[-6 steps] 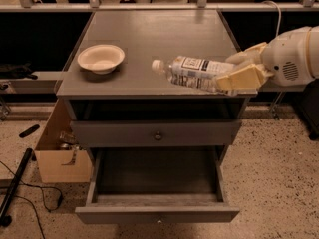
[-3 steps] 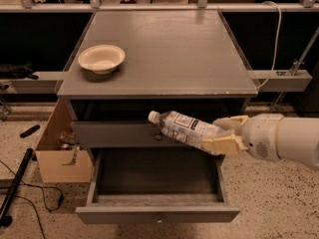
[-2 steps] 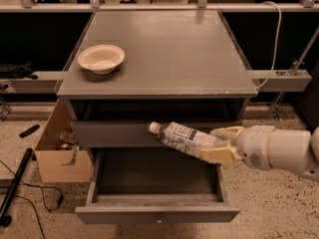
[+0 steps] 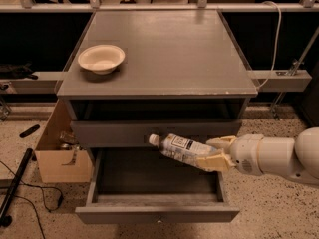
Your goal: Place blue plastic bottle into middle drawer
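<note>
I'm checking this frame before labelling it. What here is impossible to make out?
All in the camera view:
- Print on the bottle label: too small to read.
- The gripper is shut on the bottle; its arm is cut off by the right edge.
- The upper drawer: knob hidden behind the bottle's cap.
- The open drawer: right rear corner hidden by bottle and gripper.
- The cardboard box: contents too dark to identify.

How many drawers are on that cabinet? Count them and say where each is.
2. The upper drawer is shut, below the cabinet top; the lower drawer is pulled out beneath it, with the gripper holding the bottle over it. Others may be hidden lower down.
</note>
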Tool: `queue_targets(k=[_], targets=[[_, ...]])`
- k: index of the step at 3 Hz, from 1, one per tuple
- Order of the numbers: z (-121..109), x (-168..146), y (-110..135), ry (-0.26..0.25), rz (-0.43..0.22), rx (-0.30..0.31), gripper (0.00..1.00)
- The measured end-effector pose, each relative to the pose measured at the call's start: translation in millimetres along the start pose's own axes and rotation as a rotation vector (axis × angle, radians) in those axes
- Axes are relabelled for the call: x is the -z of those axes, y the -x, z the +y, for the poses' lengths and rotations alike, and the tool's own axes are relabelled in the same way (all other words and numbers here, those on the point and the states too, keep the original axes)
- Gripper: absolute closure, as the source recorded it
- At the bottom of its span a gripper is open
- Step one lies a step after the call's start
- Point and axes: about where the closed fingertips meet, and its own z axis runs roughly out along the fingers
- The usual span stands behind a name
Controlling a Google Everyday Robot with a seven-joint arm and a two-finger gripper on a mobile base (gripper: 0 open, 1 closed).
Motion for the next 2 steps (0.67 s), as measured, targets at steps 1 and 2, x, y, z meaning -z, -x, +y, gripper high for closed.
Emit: queue_targets(k=[1,2], targets=[[7.8,-33.8,-36.5,0.041,0.055,-0.027,1.0],[15.7,-69.1,-83.1,0.089,0.113,-0.054,1.0]])
